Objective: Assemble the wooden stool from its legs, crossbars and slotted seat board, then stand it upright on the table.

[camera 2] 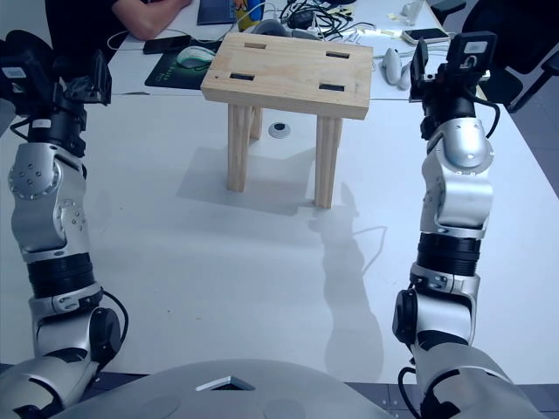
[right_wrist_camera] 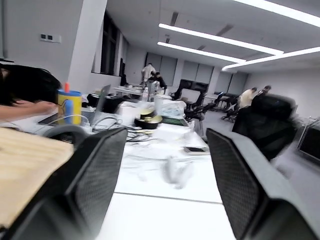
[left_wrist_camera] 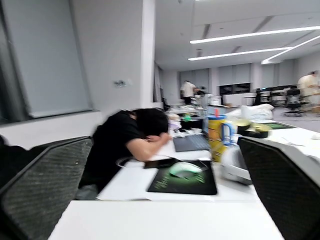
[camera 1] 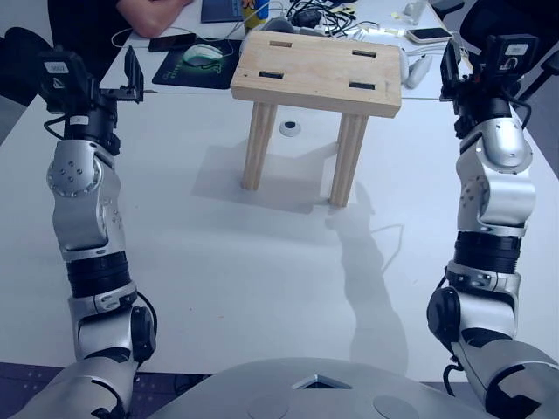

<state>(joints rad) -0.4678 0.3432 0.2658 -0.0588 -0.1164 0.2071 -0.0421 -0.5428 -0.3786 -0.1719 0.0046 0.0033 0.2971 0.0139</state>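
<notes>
Stool [camera 1: 314, 78] stands upright on the white tabletop [camera 1: 218, 279], toward its far edge and about midway between the left and right edges, with all the feet that can be seen set on the surface. Its slotted seat board [camera 1: 301, 65] lies flat on top with four dark slots showing, one near each corner, and pale wooden legs [camera 1: 259, 144] drop straight down beneath it. The left gripper [left_wrist_camera: 160, 150] is held up in the air above the left side of the tabletop, well apart from the stool; its two dark fingers [left_wrist_camera: 40, 190] stand wide apart with nothing between them. The right gripper [right_wrist_camera: 167, 137] is raised near the right edge, just off the seat board's right end, its fingers [right_wrist_camera: 95, 170] likewise spread and empty. Behind the stool, along the far edge, a green mouse [camera 1: 203, 54] sits on a dark mouse pad [camera 1: 175, 74], a phone [camera 1: 428, 35] lies toward the far right corner, and a small round dark fitting [camera 1: 289, 130] sits in the tabletop between the stool's legs
</notes>
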